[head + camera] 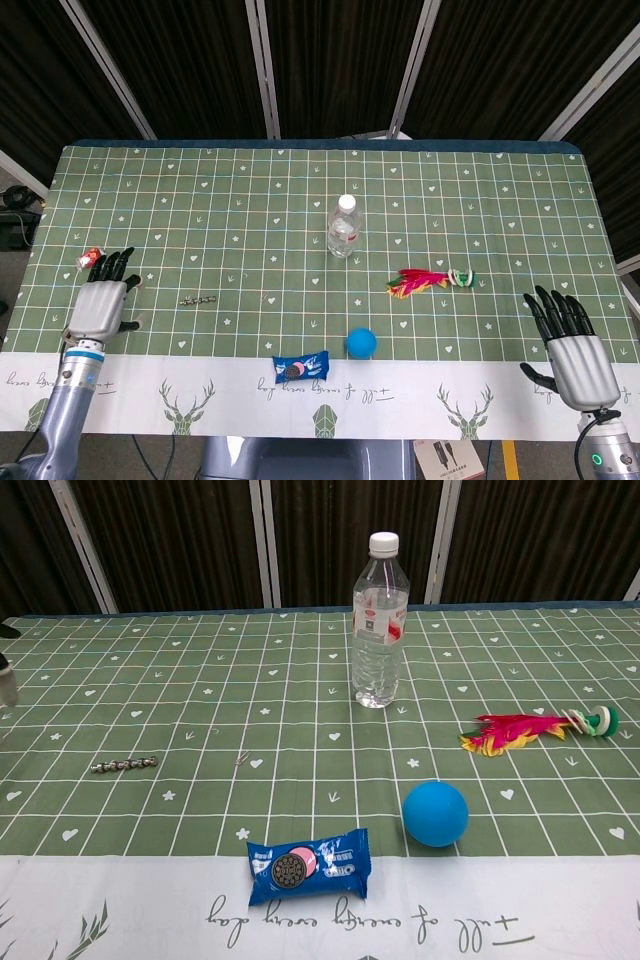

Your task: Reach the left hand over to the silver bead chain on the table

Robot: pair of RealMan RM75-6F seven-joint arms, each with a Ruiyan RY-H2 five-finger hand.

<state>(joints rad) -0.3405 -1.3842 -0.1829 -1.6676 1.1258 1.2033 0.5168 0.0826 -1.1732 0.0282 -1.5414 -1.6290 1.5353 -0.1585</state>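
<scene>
Lying right of the left hand [102,302], apart from its fingers [118,263]: silver bead chain [198,299].

The tablecloth [560,930] carries cursive script along its near white border; the wording is "full of energy every day". The water bottle [379,620] label is unreadable.

Water bottle [379,620] upright; blue ball [435,813] beside cookie packet [309,865]; feathered shuttlecock [540,727] right.
</scene>
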